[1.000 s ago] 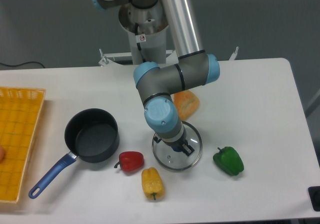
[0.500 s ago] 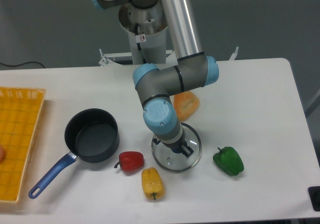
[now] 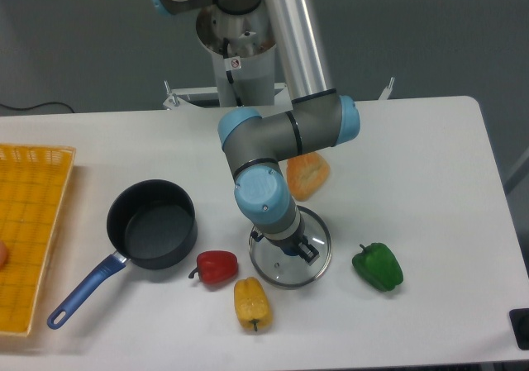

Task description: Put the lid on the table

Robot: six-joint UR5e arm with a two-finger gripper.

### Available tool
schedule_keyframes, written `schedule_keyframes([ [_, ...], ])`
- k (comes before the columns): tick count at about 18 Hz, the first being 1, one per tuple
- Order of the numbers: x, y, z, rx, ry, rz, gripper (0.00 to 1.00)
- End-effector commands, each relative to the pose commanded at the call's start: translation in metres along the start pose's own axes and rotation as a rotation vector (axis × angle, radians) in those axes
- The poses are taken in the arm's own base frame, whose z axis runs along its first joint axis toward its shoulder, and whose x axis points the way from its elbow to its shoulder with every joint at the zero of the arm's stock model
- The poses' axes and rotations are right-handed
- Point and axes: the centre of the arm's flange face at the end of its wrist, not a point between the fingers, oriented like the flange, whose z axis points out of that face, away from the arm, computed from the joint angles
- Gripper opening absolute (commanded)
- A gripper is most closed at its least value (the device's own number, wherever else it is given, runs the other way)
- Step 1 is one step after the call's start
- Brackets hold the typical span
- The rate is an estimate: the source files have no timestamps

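Note:
The lid (image 3: 281, 273), round clear glass with a thin metal rim, is level over the white table (image 3: 413, 164), between the peppers. My gripper (image 3: 293, 249) points down over its centre. The dark fingers are shut on the blue knob, which shows only partly between them. The wrist hides the lid's rear-left part. Whether the rim touches the table I cannot tell. The dark saucepan (image 3: 153, 226) with a blue handle stands uncovered to the left, apart from the lid.
A red pepper (image 3: 217, 266) and a yellow pepper (image 3: 251, 302) lie just left of the lid. A green pepper (image 3: 378, 266) is to its right and a tan-orange piece of bread behind it. A yellow mesh tray (image 3: 29, 222) sits at the left edge.
The gripper and the lid have shifted together slightly to the left and towards the front edge. The peppers and the saucepan have stayed put.

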Motion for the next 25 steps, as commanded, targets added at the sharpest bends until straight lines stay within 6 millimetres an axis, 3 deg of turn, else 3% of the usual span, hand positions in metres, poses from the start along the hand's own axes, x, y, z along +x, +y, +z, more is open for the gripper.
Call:
schedule_keyframes([
  [6,0.0,0.0,0.0,-0.001,0.001,0.0,0.64],
  [7,0.0,0.0,-0.001,0.0,0.0,0.002,0.66],
  [8,0.0,0.0,-0.001,0.001,-0.001,0.003,0.75],
  [16,0.001,0.0,0.0,-0.002,0.001,0.002,0.77],
  [17,0.001,0.0,0.0,-0.002,0.001,0.002,0.81],
  [19,0.001,0.002,-0.005,0.001,-0.006,0.003,0.99],
  [22,-0.002,0.001,-0.013,0.007,-0.02,0.0,1.0],
  [25,-0.01,0.004,-0.04,0.035,-0.06,-0.012,1.0],
])
